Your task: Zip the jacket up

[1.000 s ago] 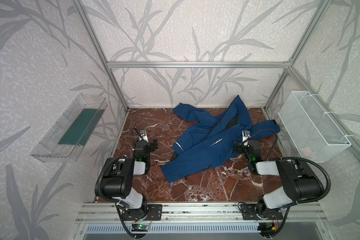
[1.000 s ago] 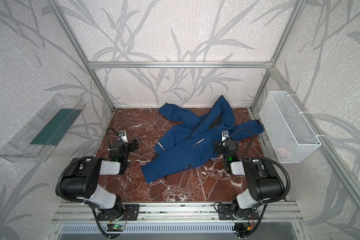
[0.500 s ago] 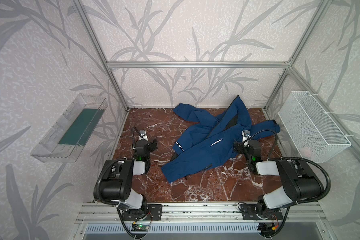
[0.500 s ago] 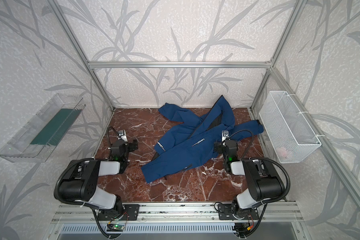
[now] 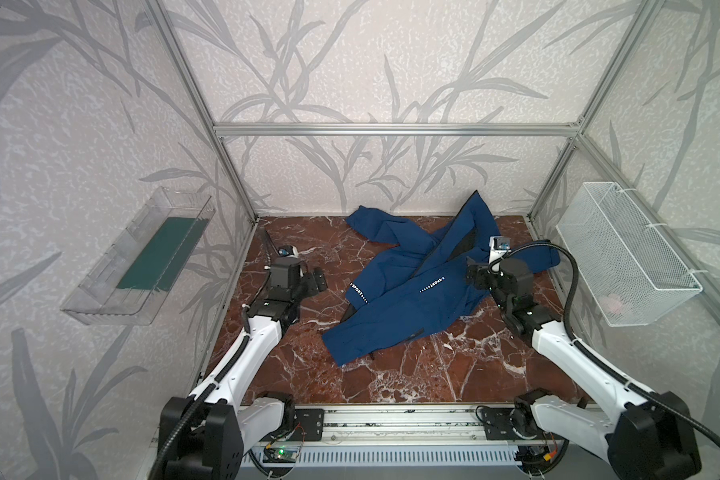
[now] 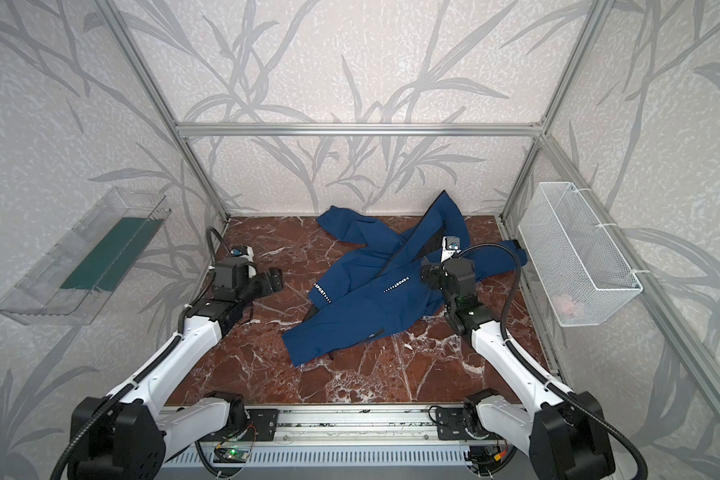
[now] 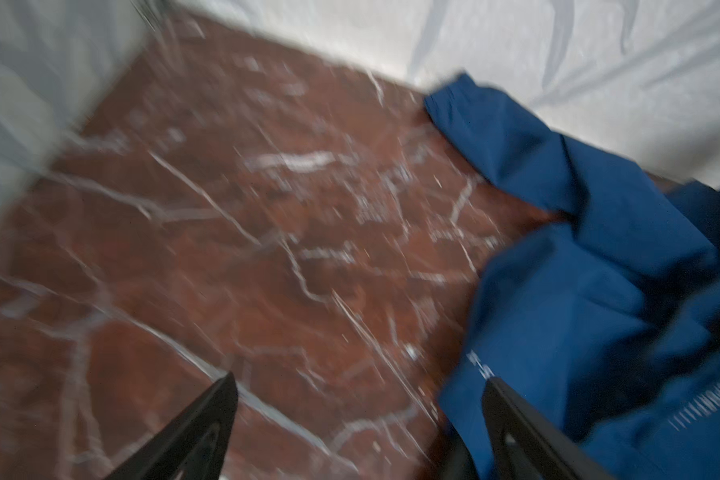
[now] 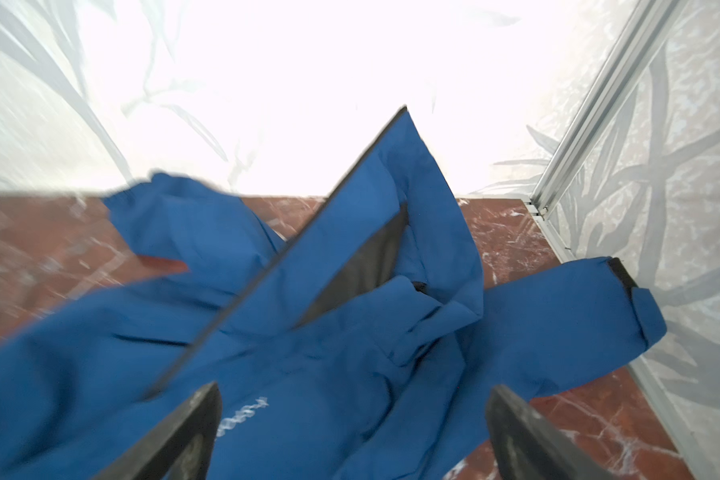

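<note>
1. A clear plastic bin (image 5: 138,257) hangs on the left wall with a dark green sheet (image 5: 159,255) lying flat in its bottom.
2. A white wire basket (image 5: 624,253) hangs on the right wall; something small and pale pink (image 5: 614,303) sits in its near corner, too small to make out.
3. The jacket (image 5: 412,291) lies crumpled on the red marble worktop (image 5: 412,374), towards the back and right of centre. One sleeve reaches the back wall, and another sleeve's cuff (image 8: 632,299) lies against the right wall.
4. Its front is not zipped: a flap is folded over, showing black lining (image 8: 362,266), and white "SPORT" lettering (image 6: 395,286) runs along the panel below.
5. The left gripper (image 5: 314,282) hovers left of the jacket, not touching it, fingers (image 7: 208,415) spread wide with nothing between them.
6. The right gripper (image 5: 474,276) hangs over the jacket's right side, fingers (image 8: 192,424) wide apart and empty.
7. The front strip of the worktop and the back left corner are bare marble; the jacket's hem (image 5: 350,353) stops well short of the front rail (image 5: 391,428).
</note>
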Controlling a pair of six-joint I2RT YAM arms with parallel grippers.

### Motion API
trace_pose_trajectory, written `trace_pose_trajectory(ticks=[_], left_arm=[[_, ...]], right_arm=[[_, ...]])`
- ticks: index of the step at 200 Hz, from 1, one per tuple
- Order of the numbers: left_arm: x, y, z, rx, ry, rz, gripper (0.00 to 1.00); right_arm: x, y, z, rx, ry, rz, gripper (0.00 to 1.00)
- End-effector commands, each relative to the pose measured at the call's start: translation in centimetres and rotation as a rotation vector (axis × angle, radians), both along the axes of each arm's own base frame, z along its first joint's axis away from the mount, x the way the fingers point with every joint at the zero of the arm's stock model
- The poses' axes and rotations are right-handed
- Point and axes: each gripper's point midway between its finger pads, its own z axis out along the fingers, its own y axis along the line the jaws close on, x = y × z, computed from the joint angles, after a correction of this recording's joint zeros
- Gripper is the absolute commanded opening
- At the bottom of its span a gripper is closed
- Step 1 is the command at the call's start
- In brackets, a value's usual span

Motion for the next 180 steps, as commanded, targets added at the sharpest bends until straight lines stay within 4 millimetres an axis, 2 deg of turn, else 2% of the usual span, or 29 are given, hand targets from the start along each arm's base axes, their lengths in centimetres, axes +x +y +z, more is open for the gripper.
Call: trace_pose_trajectory(ticks=[1,13,40,65,80,117,127,149,164,180], left_arm=[[-2.4,-5.7,-3.0,-0.269,0.16,-0.093,0.89],[-2.2,-8.0,-3.5,-0.33,0.179,-0.159,0.86],[-1.1,-11.1,-4.7,-0.419,0.238,-0.233,0.79],[-0.4,-11.7,-6.8,-0.394,0.324,-0.247,0.72],[0.0,-11.6,-7.7,-0.373,0.342,-0.234,0.62],[1.2,-11.9,-6.9,-0.384,0.301,-0.236,0.26],[1.4,-11.4,-6.7,-0.355,0.29,-0.221,0.16],[2.0,-10.7,-5.6,-0.307,0.243,-0.208,0.0],[2.1,-10.5,-4.9,-0.295,0.232,-0.206,0.0],[2.1,-10.7,-4.5,-0.31,0.226,-0.215,0.0]], right_arm=[[-4.1,1.4,-6.4,0.052,0.331,-0.009,0.99],[-5.0,3.5,-7.4,0.134,0.423,0.025,0.99],[-6.1,9.6,-8.5,0.351,0.596,0.155,0.99],[-6.5,13.8,-9.4,0.504,0.69,0.213,0.99],[-6.6,15.8,-10.1,0.563,0.736,0.241,0.99],[-7.3,19.4,-11.9,0.589,0.855,0.279,0.99],[-7.4,20.2,-12.0,0.583,0.872,0.29,0.99],[-7.0,21.6,-11.5,0.586,0.889,0.293,0.99],[-6.3,22.3,-10.9,0.521,0.875,0.276,0.99],[-5.2,21.5,-11.2,0.399,0.87,0.159,1.0]])
